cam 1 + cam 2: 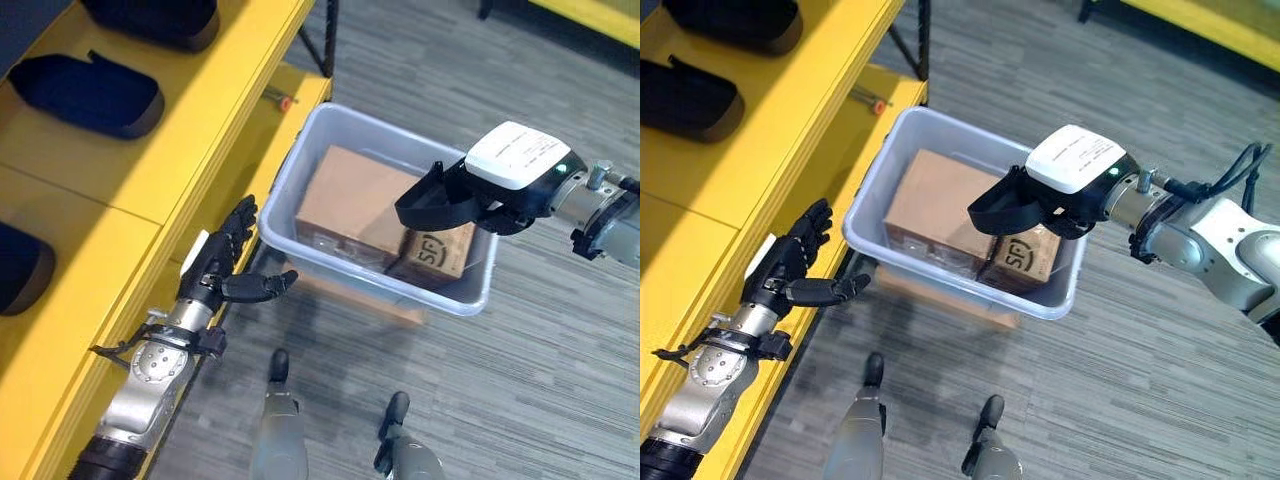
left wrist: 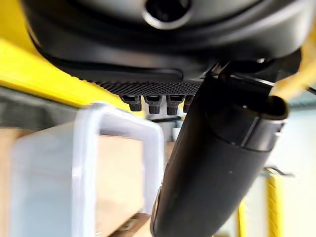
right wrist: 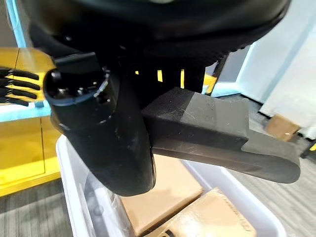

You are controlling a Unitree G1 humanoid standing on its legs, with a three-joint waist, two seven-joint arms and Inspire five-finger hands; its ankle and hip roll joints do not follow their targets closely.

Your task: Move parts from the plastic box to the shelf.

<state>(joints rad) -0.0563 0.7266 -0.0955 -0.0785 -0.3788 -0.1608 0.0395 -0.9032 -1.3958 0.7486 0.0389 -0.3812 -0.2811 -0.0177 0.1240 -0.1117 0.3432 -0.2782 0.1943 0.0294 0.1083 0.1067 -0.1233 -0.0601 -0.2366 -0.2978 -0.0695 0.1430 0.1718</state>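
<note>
While the right hand [image 1: 1040,205] clamps a dark foam part [image 3: 217,136] above the translucent plastic box [image 1: 470,290] at frame centre, the open left hand [image 1: 225,255] idles; swinging toward the upper-left yellow shelf [image 1: 120,190] could clip the box's rim.

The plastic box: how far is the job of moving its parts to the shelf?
Dark parts already lie on the yellow shelf. The right hand is above the plastic box, fingers curled round a dark part. The left hand is open beside the box's near corner, holding nothing. Cardboard boxes are in the plastic box; the held part has yet to reach the shelf.
</note>
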